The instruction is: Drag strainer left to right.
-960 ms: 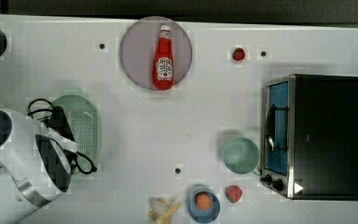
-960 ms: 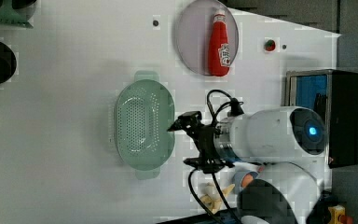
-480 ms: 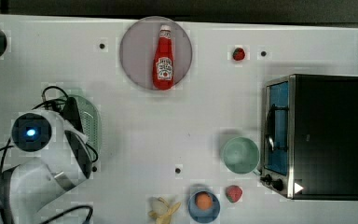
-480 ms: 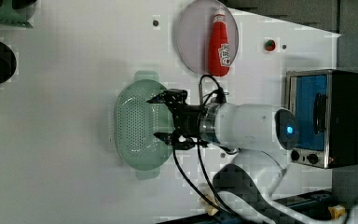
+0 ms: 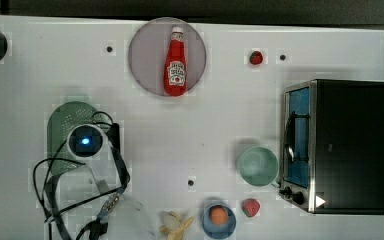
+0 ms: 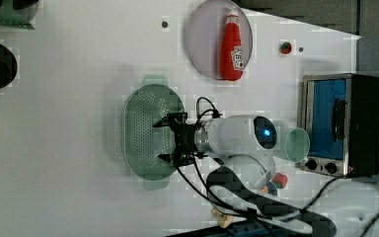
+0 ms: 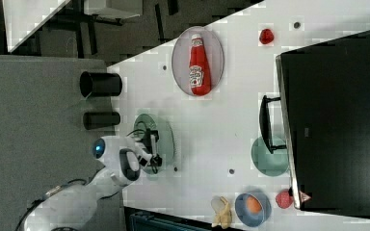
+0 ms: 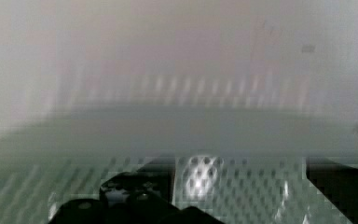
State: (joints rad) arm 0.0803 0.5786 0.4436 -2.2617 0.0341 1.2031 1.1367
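The strainer is a pale mint-green oblong colander full of small holes, lying at the top view's left. My gripper hangs open over the strainer's half nearer the left view's right, one fingertip toward each long end. In the top view the arm's wrist covers the strainer's middle. The right view has the gripper over the strainer. In the wrist view the holed floor of the strainer lies close below, with a dark finger on either side.
A ketchup bottle lies on a grey plate at the top view's upper middle. A toaster oven stands at the top view's right, with a smooth green bowl beside it. A blue bowl, a banana and a strawberry sit near the lower edge.
The arm has come down over the strainer. The gripper has stayed open and now hangs above the strainer's inside.
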